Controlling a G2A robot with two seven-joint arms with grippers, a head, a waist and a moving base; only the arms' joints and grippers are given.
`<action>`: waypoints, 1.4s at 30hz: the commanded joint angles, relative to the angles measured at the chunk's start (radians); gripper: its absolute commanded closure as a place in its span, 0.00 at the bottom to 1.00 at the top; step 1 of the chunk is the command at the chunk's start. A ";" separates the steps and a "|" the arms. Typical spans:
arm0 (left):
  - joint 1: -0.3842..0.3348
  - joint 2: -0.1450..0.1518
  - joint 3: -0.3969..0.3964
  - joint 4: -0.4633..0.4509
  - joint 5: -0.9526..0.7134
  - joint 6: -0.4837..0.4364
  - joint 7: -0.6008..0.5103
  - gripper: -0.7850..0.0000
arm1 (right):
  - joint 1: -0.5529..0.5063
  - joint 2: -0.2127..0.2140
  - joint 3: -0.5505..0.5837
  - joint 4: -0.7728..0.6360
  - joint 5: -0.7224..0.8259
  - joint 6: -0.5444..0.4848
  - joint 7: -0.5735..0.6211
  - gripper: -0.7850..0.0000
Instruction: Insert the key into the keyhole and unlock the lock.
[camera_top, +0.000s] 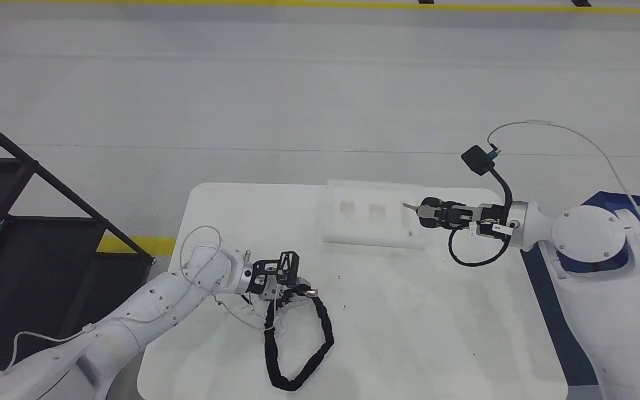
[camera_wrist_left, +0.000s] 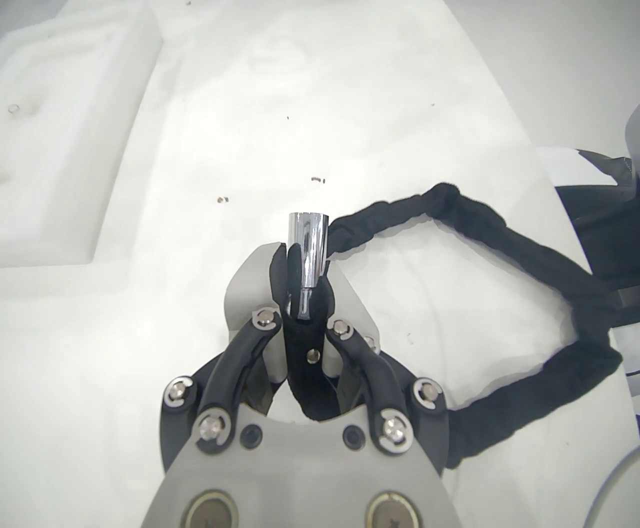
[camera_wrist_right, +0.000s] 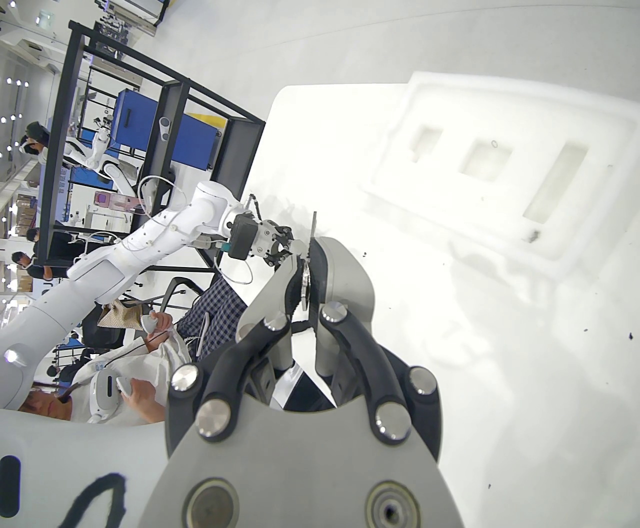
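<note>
My left gripper (camera_top: 283, 276) is over the table's front left and is shut on the lock's chrome cylinder (camera_wrist_left: 308, 248), which sticks out beyond the fingertips. The lock's black fabric-covered chain (camera_top: 298, 352) trails from it in a loop on the table, toward the front edge. In the left wrist view the chain (camera_wrist_left: 525, 285) curves off to one side of the left gripper (camera_wrist_left: 303, 282). My right gripper (camera_top: 426, 212) hovers at the right end of the foam tray, shut on the key (camera_wrist_right: 312, 235). The thin key blade (camera_top: 406, 207) points left, well apart from the lock.
A white foam tray (camera_top: 372, 213) with rectangular recesses lies at the table's back middle, between the two arms. A black metal rack (camera_top: 40, 215) stands off the table's left side. The table's right edge meets a blue-trimmed surface (camera_top: 545, 300).
</note>
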 joint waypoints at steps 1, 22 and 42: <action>-0.008 0.004 -0.016 -0.024 -0.003 -0.023 0.014 1.00 | 0.000 0.000 0.000 0.000 0.000 0.000 0.000 1.00; -0.135 0.012 -0.039 -0.290 -0.223 -0.051 -0.069 1.00 | 0.080 0.019 -0.080 -0.075 0.021 0.098 0.307 1.00; -0.211 -0.045 0.030 -0.239 -0.251 -0.051 0.004 1.00 | 0.050 0.037 -0.029 -0.172 0.054 0.135 0.336 1.00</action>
